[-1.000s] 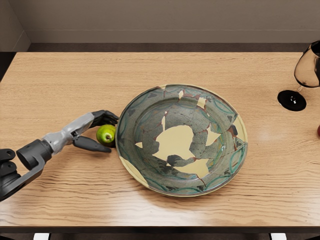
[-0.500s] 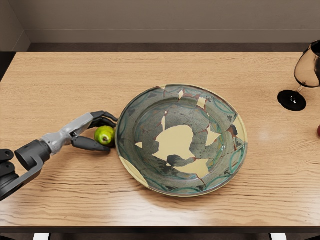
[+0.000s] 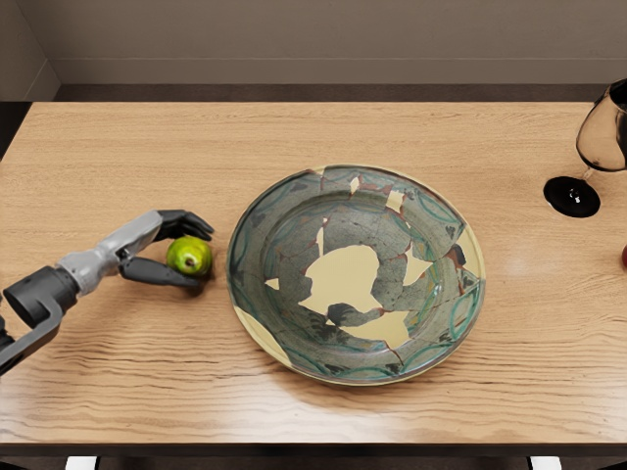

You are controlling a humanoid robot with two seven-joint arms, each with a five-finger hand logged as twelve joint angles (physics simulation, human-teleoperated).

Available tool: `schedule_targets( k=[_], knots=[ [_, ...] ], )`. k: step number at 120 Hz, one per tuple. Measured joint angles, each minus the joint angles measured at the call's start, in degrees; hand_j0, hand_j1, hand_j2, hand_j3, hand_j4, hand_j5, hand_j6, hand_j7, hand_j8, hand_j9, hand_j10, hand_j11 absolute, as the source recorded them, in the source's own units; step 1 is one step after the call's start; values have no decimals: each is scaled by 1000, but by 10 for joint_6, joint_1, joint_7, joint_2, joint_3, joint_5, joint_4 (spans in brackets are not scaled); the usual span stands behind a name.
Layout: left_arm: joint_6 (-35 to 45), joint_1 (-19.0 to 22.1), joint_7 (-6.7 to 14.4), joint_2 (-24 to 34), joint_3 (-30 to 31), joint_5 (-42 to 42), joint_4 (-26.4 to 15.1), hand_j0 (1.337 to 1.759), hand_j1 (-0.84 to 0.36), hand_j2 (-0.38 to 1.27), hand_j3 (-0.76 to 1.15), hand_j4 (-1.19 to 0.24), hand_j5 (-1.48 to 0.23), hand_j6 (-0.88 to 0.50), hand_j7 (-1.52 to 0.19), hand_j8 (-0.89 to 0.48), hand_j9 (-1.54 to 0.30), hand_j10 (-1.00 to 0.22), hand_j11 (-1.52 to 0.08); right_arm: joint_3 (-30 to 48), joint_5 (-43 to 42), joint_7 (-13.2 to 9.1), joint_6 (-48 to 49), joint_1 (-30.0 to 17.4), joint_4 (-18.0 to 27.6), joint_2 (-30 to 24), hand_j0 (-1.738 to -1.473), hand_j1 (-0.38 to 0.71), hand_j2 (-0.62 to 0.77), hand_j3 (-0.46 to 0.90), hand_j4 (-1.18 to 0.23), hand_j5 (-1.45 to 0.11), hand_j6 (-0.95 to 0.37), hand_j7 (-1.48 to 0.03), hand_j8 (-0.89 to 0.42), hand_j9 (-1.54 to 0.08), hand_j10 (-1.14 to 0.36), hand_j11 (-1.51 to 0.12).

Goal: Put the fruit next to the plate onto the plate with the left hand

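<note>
One green fruit in the left hand, just off the plate's rim

One arm shows, coming in from the left edge low across the wooden table point(image 3: 147, 147). Its left hand point(image 3: 137, 238) is closed around a small green fruit point(image 3: 189, 256): the dark fingers point(image 3: 186, 223) curl over the top of the fruit and the thumb lies along its underside, so the fruit sits pinched between them. Whether the fruit touches the table or hangs just above it is hard to tell; a small shadow lies under the thumb.

The fruit is just beside the left rim of the plate point(image 3: 294, 245), apart from it, with a strip of bare wood between the two. It is not on the plate. The plate is wide and shallow, patterned in grey-green with pale yellow patches, and lies near the middle of the table. A wine glass point(image 3: 600, 137) stands far off at the right edge, partly cut by the frame.
</note>
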Motion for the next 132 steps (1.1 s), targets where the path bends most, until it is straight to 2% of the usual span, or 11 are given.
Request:
schedule_targets(
  k=[32,59,79,106,132],
  knots=[
    [0,-9,0,36,-10,2,-33,1657,-186,154,0,-487,-647,-491,-645,-412,-643,-457,-644,0,0,0,0,0,0,0,-1658,-333,-3,0,-13,-17,-13,-17,-13,-17,-13,-17],
    [-1,-57,0,36,-12,3,-59,1658,-198,187,0,-490,-646,-491,-645,-411,-644,-455,-641,0,0,0,0,0,0,0,-1658,-333,-3,0,-13,-17,-13,-17,-13,-17,-13,-17],
    [-4,-82,5,26,-11,2,-70,1658,-191,207,0,-492,-644,-493,-643,-425,-643,-467,-639,0,0,0,0,0,0,0,-1658,-333,-3,0,-13,-17,-13,-17,-13,-17,-13,-17],
    [-6,-108,26,-19,-8,2,-77,1658,-193,245,0,-492,-643,-493,-642,-443,-641,-495,-636,0,0,0,0,0,0,0,-1658,-333,-3,0,-13,-17,-13,-17,-13,-17,-13,-17],
    [-6,-110,39,-49,-6,2,-78,1658,-193,229,0,-493,-642,-494,-641,-448,-638,-493,-639,0,0,0,0,0,0,0,-1658,-333,-3,0,-13,-17,-13,-17,-13,-17,-13,-17]
  ],
)
